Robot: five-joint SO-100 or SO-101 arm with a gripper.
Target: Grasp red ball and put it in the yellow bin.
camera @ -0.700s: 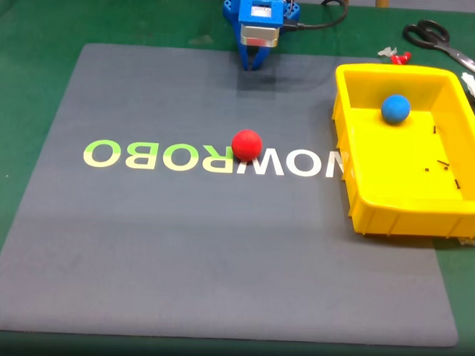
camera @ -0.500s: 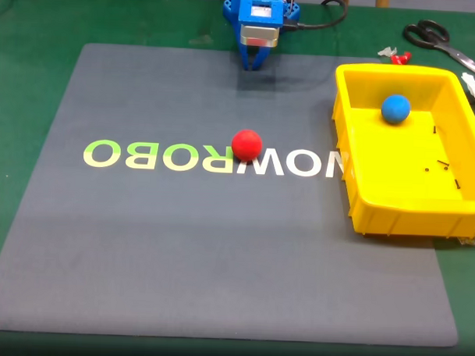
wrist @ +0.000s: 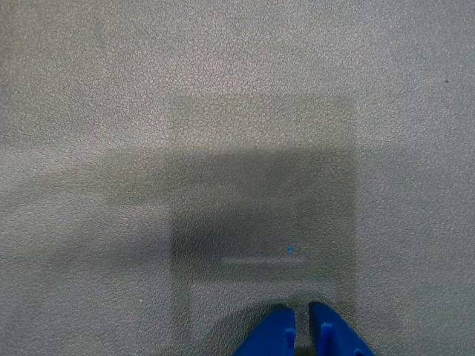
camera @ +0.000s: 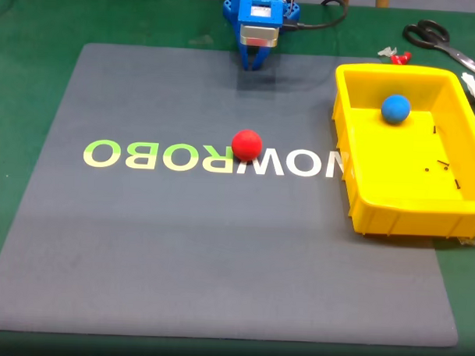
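1. The red ball (camera: 246,145) is a small matte sphere and probably light; being round, it may roll or squirt out, so the pincer should close across its middle.
2. It rests on the grey mat (camera: 141,245), on the pale lettering (camera: 211,158), left of the yellow bin (camera: 408,215) and well apart from it.
3. The bin is glossy rigid plastic with raised walls; a blue ball (camera: 395,108) sits inside.
4. The blue gripper (wrist: 301,334) hangs over bare, leathery-textured mat, its tips nearly together and holding nothing.
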